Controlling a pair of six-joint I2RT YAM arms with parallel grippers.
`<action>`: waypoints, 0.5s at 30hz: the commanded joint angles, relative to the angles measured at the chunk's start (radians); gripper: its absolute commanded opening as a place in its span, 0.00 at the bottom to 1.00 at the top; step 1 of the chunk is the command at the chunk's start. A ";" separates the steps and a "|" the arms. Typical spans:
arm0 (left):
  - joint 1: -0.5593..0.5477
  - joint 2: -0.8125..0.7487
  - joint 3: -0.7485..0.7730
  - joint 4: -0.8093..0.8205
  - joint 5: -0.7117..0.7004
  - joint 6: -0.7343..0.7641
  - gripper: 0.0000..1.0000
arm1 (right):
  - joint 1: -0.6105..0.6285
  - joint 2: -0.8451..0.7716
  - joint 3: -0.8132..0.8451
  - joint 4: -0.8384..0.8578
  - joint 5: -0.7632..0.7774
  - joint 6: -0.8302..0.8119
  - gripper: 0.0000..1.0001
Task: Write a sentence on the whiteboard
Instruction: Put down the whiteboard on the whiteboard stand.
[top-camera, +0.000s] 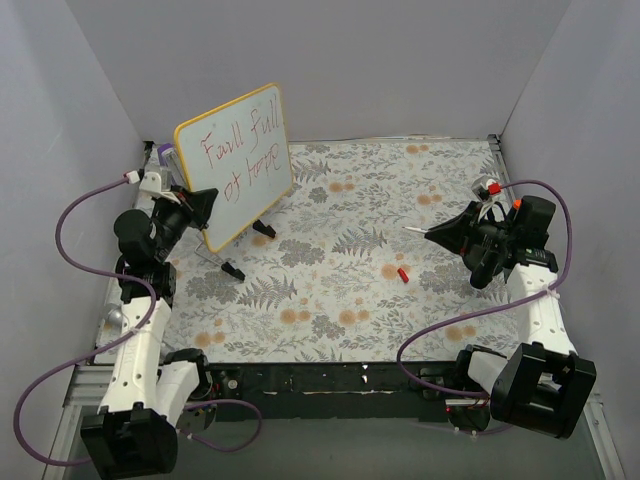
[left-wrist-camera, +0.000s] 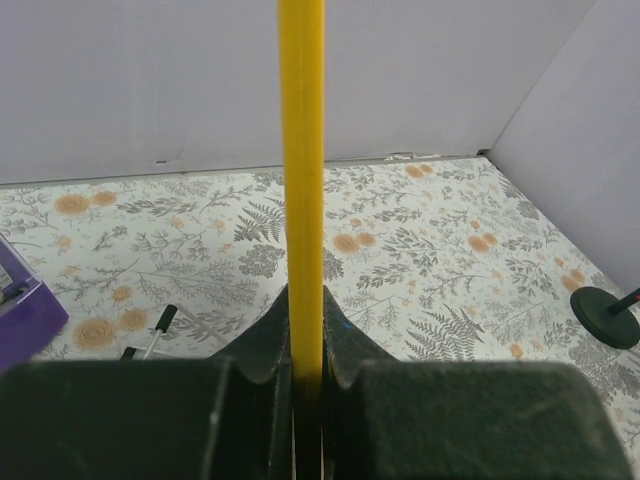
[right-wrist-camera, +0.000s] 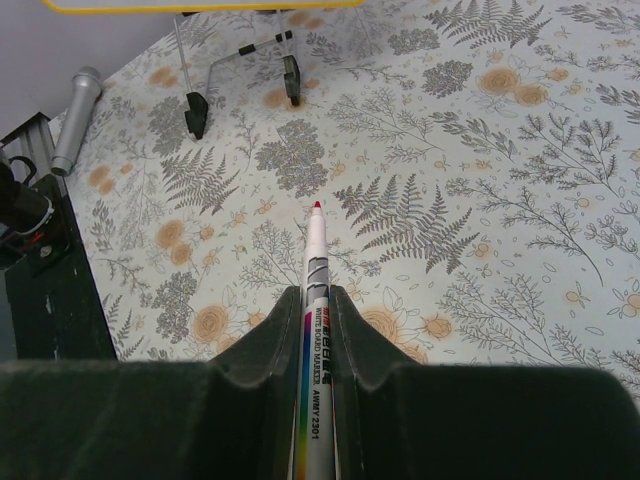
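The whiteboard (top-camera: 220, 218) stands tilted in the upper left of the top view. Its long axis climbs toward the upper right and its face is turned to the right arm. The sentence (top-camera: 243, 150) fills it in two loose red lines. The left gripper (top-camera: 205, 205) has its jaws clamped on the board's edge. The right gripper (top-camera: 435, 232), well apart at mid-right, pinches a marker (right-wrist-camera: 316, 290) with its tip aimed leftward at the board.

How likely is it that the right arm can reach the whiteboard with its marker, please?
Probably yes: nothing stands between the marker in the right gripper and the whiteboard, which the left gripper holds up.
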 joint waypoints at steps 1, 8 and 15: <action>0.024 -0.021 -0.012 0.187 0.046 0.017 0.00 | -0.002 0.007 0.000 0.020 -0.032 -0.008 0.01; 0.061 -0.044 -0.132 0.239 0.046 0.015 0.00 | -0.002 0.025 0.003 0.011 -0.040 -0.012 0.01; 0.095 -0.032 -0.189 0.301 0.066 -0.017 0.00 | 0.001 0.039 0.009 -0.008 -0.044 -0.029 0.01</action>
